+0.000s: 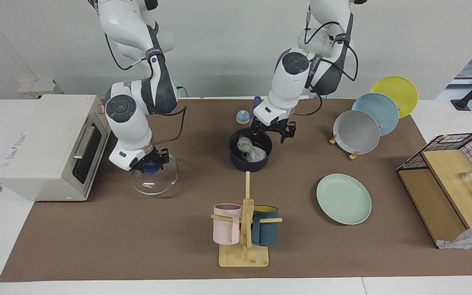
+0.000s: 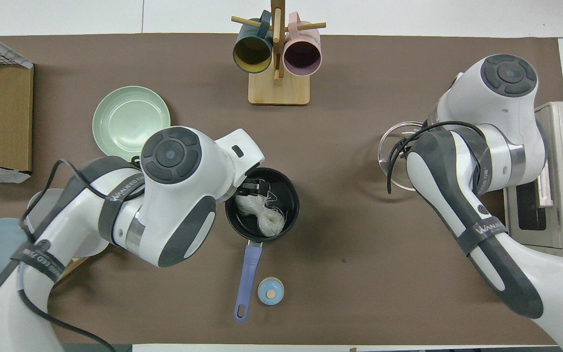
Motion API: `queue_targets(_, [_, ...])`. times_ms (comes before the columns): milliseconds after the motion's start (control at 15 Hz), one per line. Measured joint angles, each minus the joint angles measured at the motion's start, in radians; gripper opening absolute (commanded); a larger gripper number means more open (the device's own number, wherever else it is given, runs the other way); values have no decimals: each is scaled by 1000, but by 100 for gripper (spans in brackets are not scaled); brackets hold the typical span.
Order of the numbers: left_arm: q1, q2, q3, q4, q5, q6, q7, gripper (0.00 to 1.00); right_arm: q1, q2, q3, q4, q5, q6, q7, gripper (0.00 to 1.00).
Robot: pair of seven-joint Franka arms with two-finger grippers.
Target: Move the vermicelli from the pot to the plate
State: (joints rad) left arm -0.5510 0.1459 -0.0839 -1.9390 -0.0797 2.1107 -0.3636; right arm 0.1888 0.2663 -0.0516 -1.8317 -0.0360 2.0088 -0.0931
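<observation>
1. Clearly hung at the pot (image 1: 250, 155) rim with the left gripper (image 1: 272, 130), fingers spread, nothing pinched; might have knocked the rim and shoved the pot along the table (image 1: 137, 246).
2. Still lay in the pot: noodles (image 1: 250, 150), thin and likely to slip or trail strands on the way to the green plate (image 1: 343, 198), well apart toward the left arm's end.
3. Waited on the glass lid (image 1: 155, 175) with the right gripper (image 1: 150, 165); could not tell its fingers' state.
</observation>
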Motion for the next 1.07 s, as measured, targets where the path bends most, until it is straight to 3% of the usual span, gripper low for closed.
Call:
queue_targets(200, [-25, 19, 0, -53, 0, 70, -13, 100, -27, -8, 0, -58, -3, 70, -24, 49])
queue_targets(667, [-50, 56, 1, -62, -11, 124, -73, 100, -25, -27, 5, -162, -3, 156, -24, 52])
queue_targets(867, [-69, 74, 1, -63, -11, 146, -97, 100, -25, -39, 5, -193, -3, 170, -24, 66])
queue_targets(1000, [-76, 89, 1, -65, -11, 173, -107, 100, -25, -43, 5, -197, -3, 171, -24, 92])
queue_targets(1067, [-77, 99, 1, -66, -11, 185, -107, 100, -25, -45, 5, -198, -3, 171, -23, 100])
